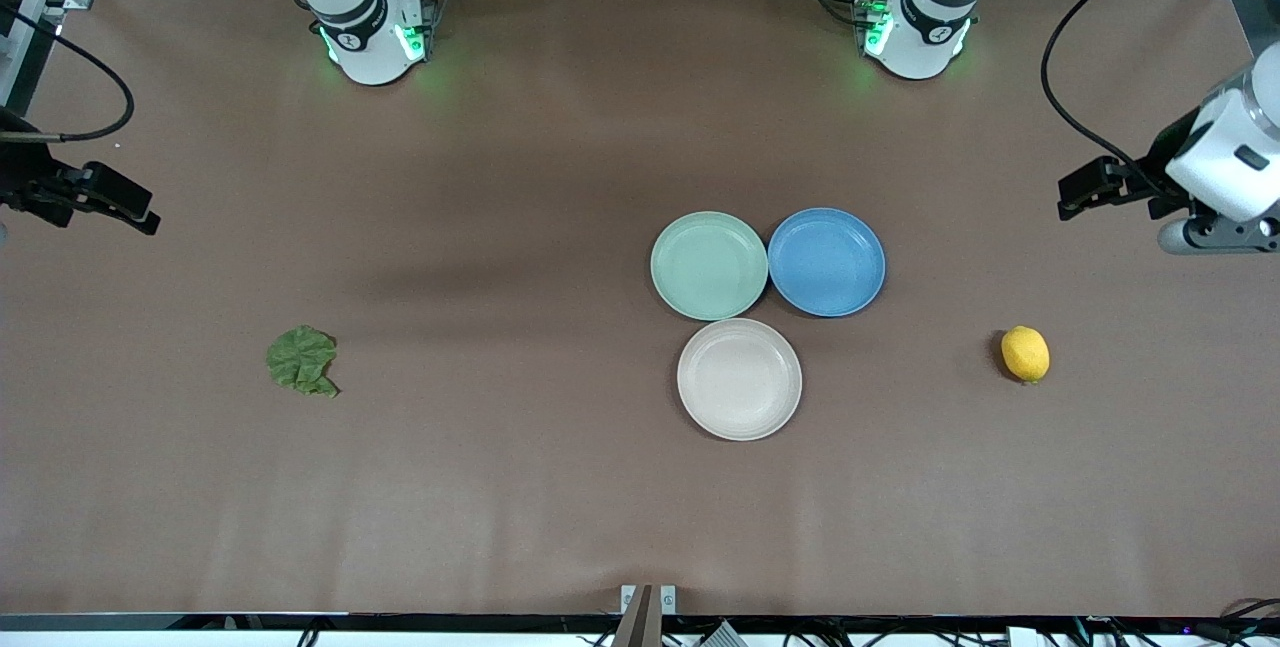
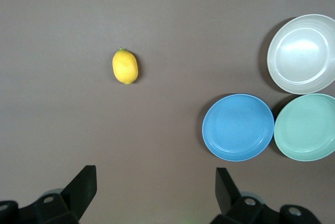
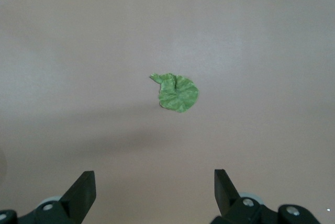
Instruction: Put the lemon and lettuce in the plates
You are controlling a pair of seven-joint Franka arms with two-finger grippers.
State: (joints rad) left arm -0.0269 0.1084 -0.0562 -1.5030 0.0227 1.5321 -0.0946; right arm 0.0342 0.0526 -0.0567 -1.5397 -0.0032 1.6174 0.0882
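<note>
The yellow lemon [image 1: 1025,354] lies on the brown table toward the left arm's end; it also shows in the left wrist view [image 2: 125,66]. The dark green lettuce [image 1: 302,360] lies toward the right arm's end and shows in the right wrist view [image 3: 177,92]. The mint green plate [image 1: 709,265] and the beige-white plate [image 1: 739,379] sit empty near the middle, the beige one nearer the front camera. My left gripper [image 1: 1075,197] is open and empty, high over bare table [image 2: 156,182]. My right gripper [image 1: 140,212] is open and empty, high over bare table [image 3: 155,185].
An empty blue plate [image 1: 826,261] touches the mint plate on the side toward the left arm's end; it also shows in the left wrist view [image 2: 238,127]. The three plates form a tight cluster. Black cables hang by both wrists at the table's ends.
</note>
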